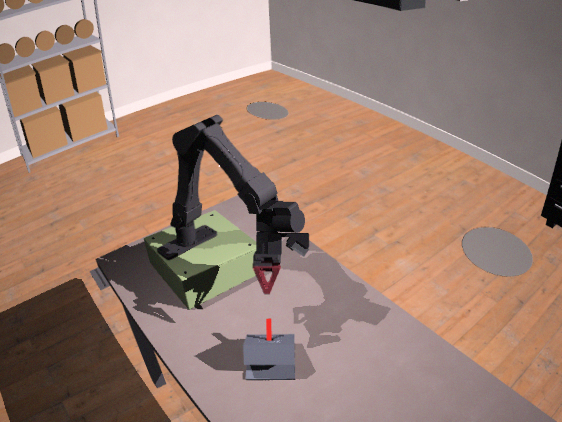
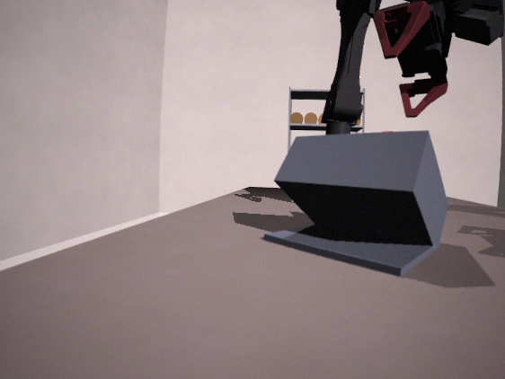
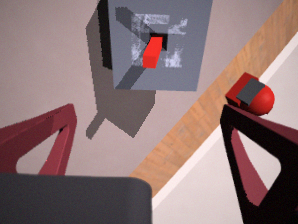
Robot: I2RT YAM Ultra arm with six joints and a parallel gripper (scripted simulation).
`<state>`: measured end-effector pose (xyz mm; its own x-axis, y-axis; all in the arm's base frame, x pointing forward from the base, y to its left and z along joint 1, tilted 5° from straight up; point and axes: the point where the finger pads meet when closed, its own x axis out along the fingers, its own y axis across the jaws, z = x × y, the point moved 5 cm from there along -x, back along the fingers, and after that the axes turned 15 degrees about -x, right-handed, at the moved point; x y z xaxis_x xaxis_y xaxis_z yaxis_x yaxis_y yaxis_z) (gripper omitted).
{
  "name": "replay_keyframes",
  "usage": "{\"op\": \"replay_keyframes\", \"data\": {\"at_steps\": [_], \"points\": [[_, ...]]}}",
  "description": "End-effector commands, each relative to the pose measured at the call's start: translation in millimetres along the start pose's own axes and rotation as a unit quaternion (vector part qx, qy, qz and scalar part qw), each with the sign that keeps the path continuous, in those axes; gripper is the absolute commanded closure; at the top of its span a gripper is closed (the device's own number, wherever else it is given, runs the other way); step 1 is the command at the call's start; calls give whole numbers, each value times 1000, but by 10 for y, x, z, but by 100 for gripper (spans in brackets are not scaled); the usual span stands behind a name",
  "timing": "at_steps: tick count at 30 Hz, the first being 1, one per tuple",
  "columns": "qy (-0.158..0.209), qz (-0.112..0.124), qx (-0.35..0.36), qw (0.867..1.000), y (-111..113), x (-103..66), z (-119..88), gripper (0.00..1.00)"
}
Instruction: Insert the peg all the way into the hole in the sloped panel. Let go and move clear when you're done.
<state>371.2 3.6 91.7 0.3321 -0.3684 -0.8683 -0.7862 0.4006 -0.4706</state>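
Observation:
The red peg [image 1: 268, 329] stands in the hole of the grey sloped panel block [image 1: 269, 356] on the table, with its upper part sticking out. In the wrist view the peg [image 3: 153, 51] sits in the dark hole of the panel [image 3: 157, 42]. My gripper [image 1: 266, 281] with dark red fingers hangs open and empty above and behind the block, well apart from the peg. In the exterior view the open fingers [image 2: 415, 63] are above the block [image 2: 366, 193]; only a sliver of the peg shows at its top edge.
The arm's base is on a green box [image 1: 207, 255] at the table's back left. A dark wooden surface [image 1: 60, 360] lies to the left of the table. A red and grey object [image 3: 251, 95] shows in the wrist view beyond the table edge.

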Motion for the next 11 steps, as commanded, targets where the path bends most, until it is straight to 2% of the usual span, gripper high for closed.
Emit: {"op": "replay_keyframes", "data": {"at_steps": [1,11], "points": [[-8,-20,18,1000,-146,-154,17,0],[-9,-22,19,1000,-153,-154,22,0]]}}
